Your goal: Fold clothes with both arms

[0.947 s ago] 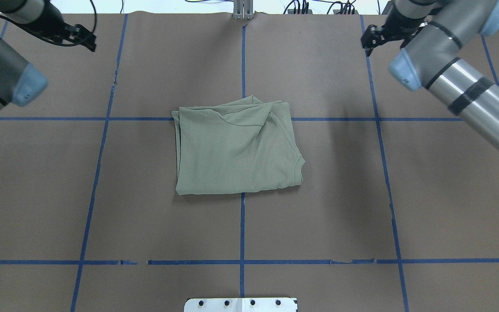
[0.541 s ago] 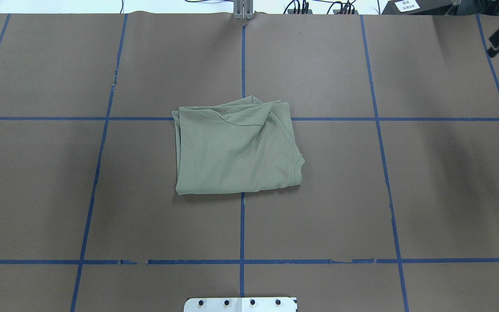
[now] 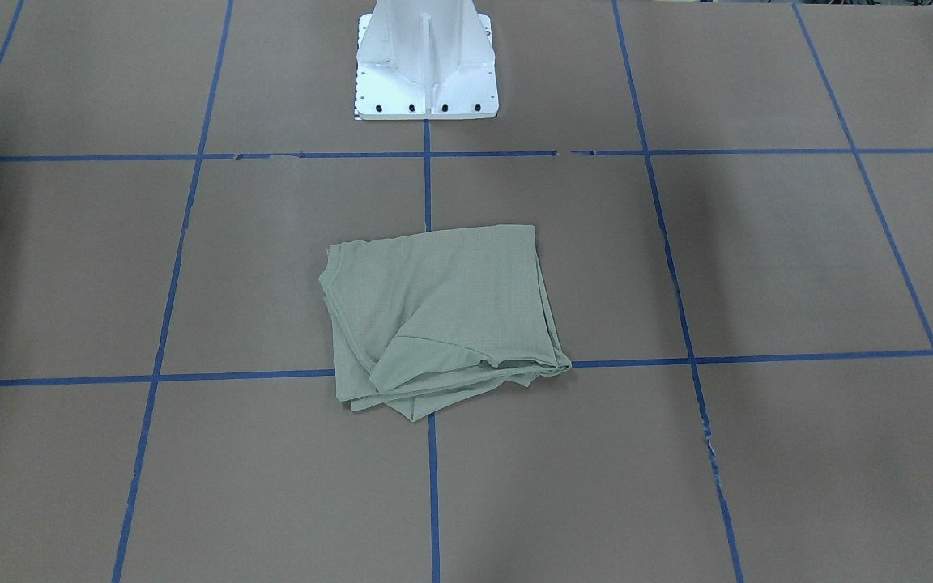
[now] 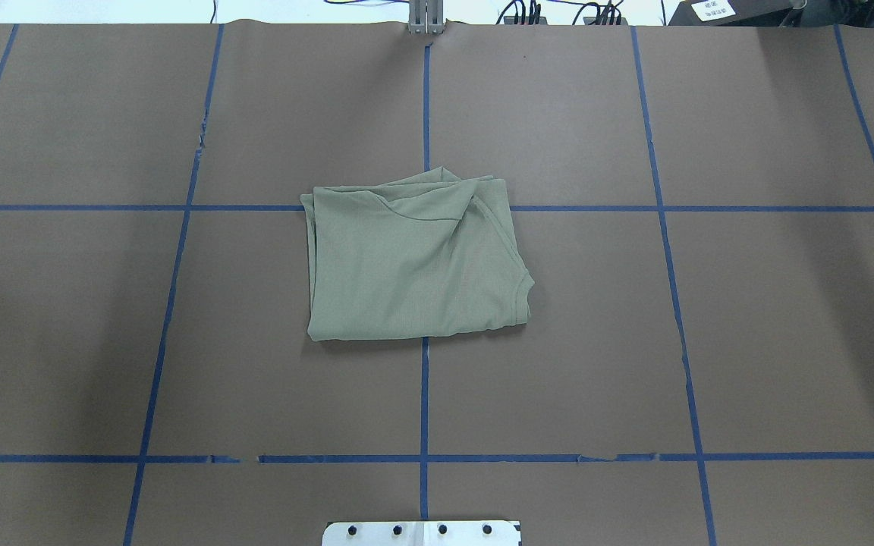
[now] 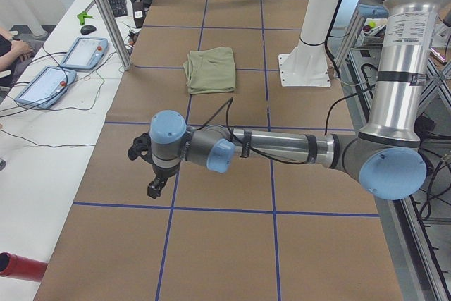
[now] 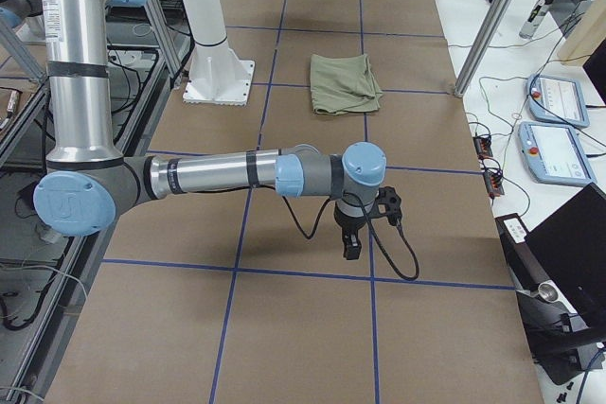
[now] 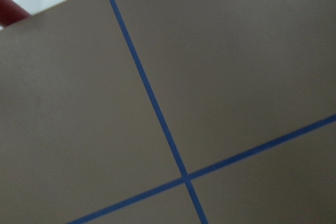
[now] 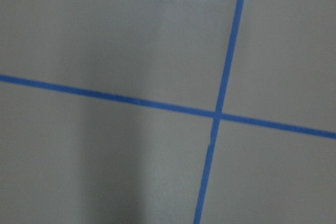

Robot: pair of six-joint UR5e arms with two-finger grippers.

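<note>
The pale sage-green shirt (image 4: pixel 414 265) lies folded into a rough rectangle at the table's middle, ribbed collar at its right edge. It also shows in the front-facing view (image 3: pixel 442 316) and small in the side views (image 5: pixel 210 70) (image 6: pixel 345 82). Neither arm shows in the overhead or front-facing view. My left gripper (image 5: pixel 153 188) hangs low over the table's left end, far from the shirt. My right gripper (image 6: pixel 350 248) hangs low over the right end. Both are open. Both wrist views show brown paper and blue tape.
The white base pedestal (image 3: pixel 426 65) stands at the robot's side of the table. Blue tape lines (image 4: pixel 424 394) grid the brown paper. Teach pendants (image 5: pixel 84 53) (image 6: pixel 554 96) and cables lie on the white benches beyond the far table edge. A metal post (image 5: pixel 106 12) stands there.
Both arms have swung out of the overhead view toward the table's ends. The right gripper still showed at the top right half a second ago. The shirt has not moved.
</note>
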